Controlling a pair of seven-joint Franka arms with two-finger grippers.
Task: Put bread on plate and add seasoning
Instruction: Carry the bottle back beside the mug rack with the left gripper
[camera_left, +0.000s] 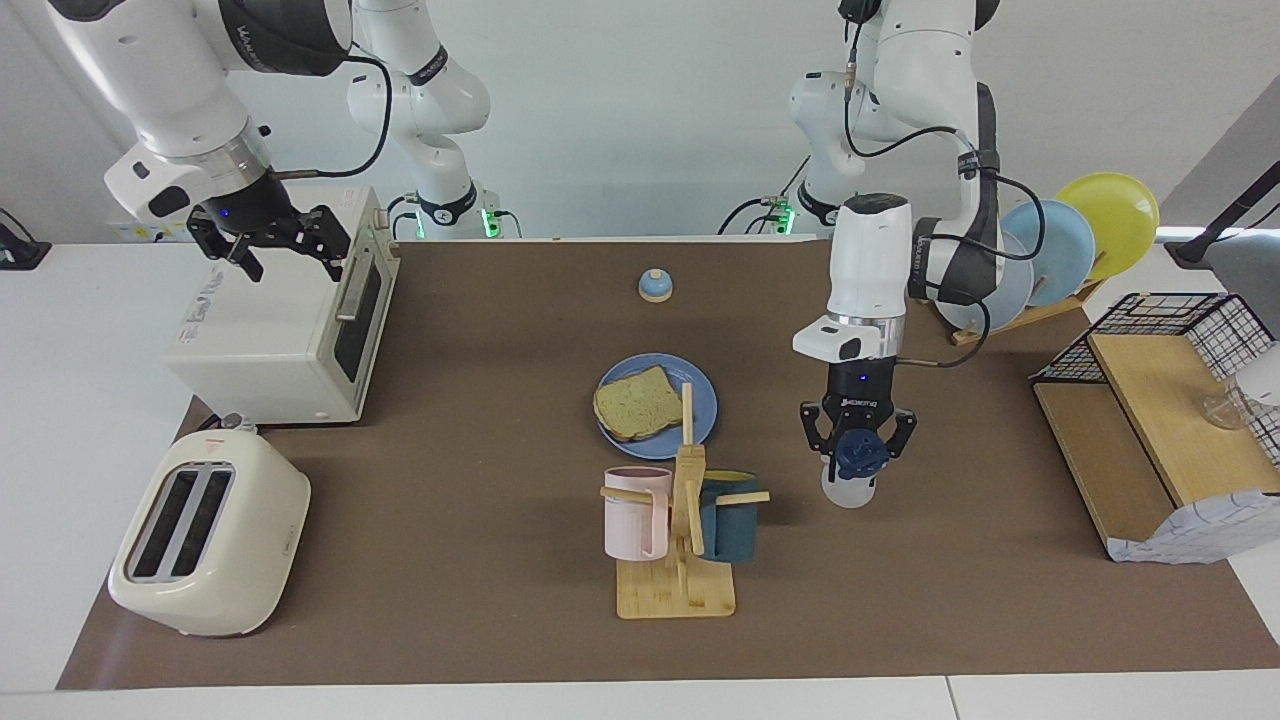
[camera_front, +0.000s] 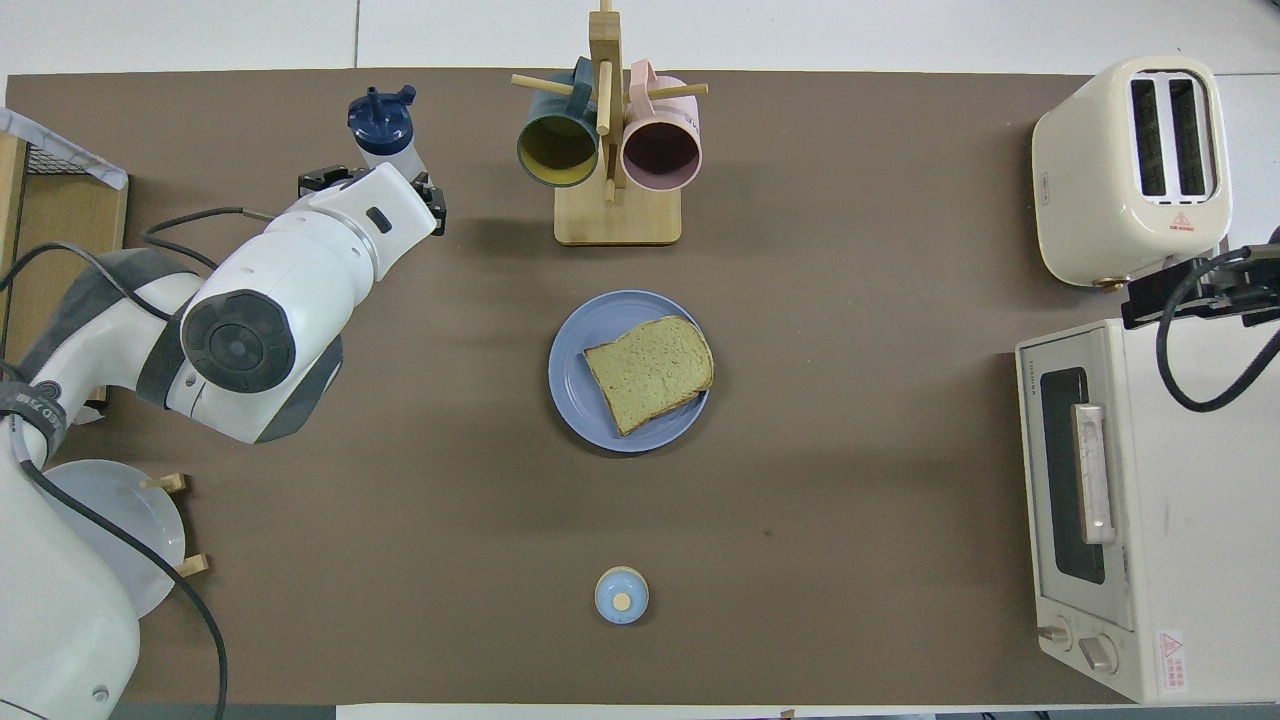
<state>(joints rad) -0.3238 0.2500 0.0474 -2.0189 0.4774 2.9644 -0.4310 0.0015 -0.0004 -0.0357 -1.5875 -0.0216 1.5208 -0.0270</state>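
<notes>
Left arm: mine, reaching out from its base, wrist slanted down. My left gripper points at the table, fingers clamped on the seasoning.

Right arm: waiting, raised. My right gripper hangs with its fingers spread wide.

Matt blue plate, porous bread, translucent plastic seasoning (glossy cap), wooden mug rack

Left end effector grips the seasoning at a tilt; bread lies on plate.

Bright, even overhead light; soft shadows, sharp pics.
</notes>
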